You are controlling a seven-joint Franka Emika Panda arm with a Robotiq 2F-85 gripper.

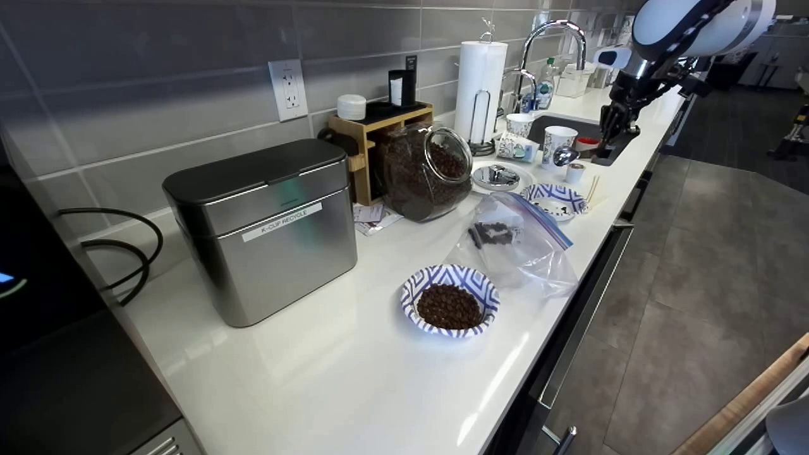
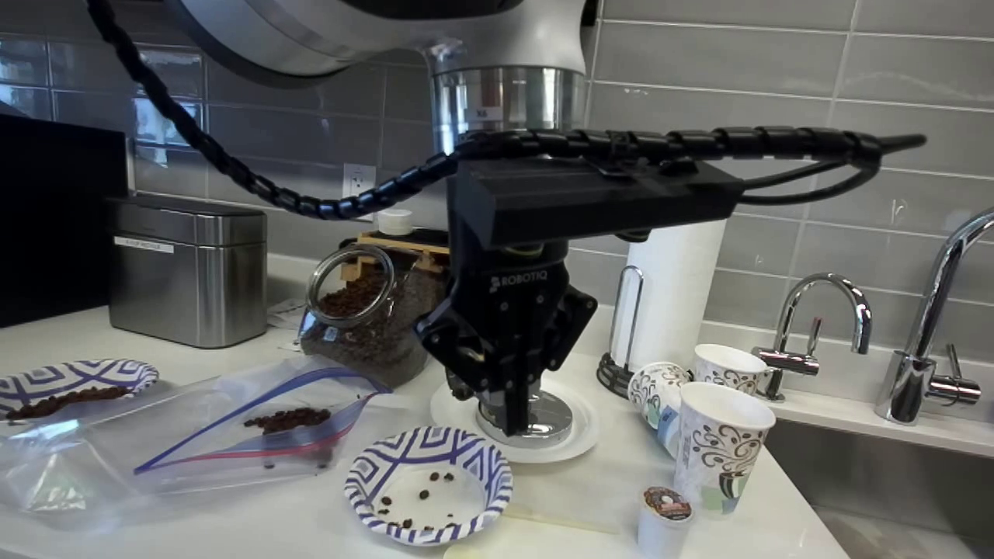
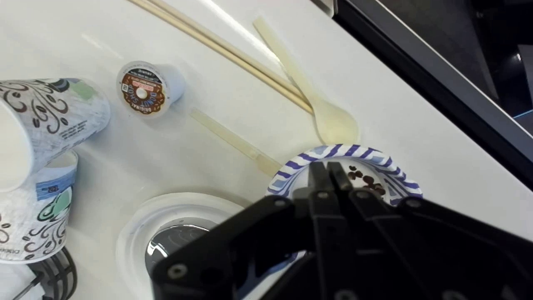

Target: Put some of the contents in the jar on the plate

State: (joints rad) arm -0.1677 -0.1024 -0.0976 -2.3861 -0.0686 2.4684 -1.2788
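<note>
Nearest me in an exterior view hangs my gripper (image 2: 514, 427), in front of the jar (image 2: 380, 338) and hiding its right edge, with both fingers (image 3: 318, 177) together. Lower, right of the jar and well this side of it, I have a coffee pod (image 2: 664, 524); a blue-patterned bowl (image 2: 485, 458) in front of the jar shows a few loose beans (image 2: 424, 494) on its white bottom. Right of the jar come three paper cups (image 2: 722, 450), two upright and one on its side. Just in front of the jar lies a clear zip bag (image 2: 178, 411) with a small heap of beans at its mouth, and to the jar's left a second patterned bowl (image 2: 78, 373) holds many more. Close beside the jar sits the white plate (image 2: 585, 423), bearing a shiny metal lid (image 2: 553, 415). Then the jar itself: round-bellied clear glass on the counter (image 1: 303, 392), its wide mouth open and slanted, visible in both exterior views. Through it I see the contents (image 2: 353, 301), reddish-brown beans heaped on a slope; against the glass they make a dark, coarse mass. A paper towel roll (image 2: 675, 287) stands right of the jar, a wooden box (image 1: 363, 170) just behind the jar, and farthest off, left of the jar, a steel bin (image 2: 190, 283).
</note>
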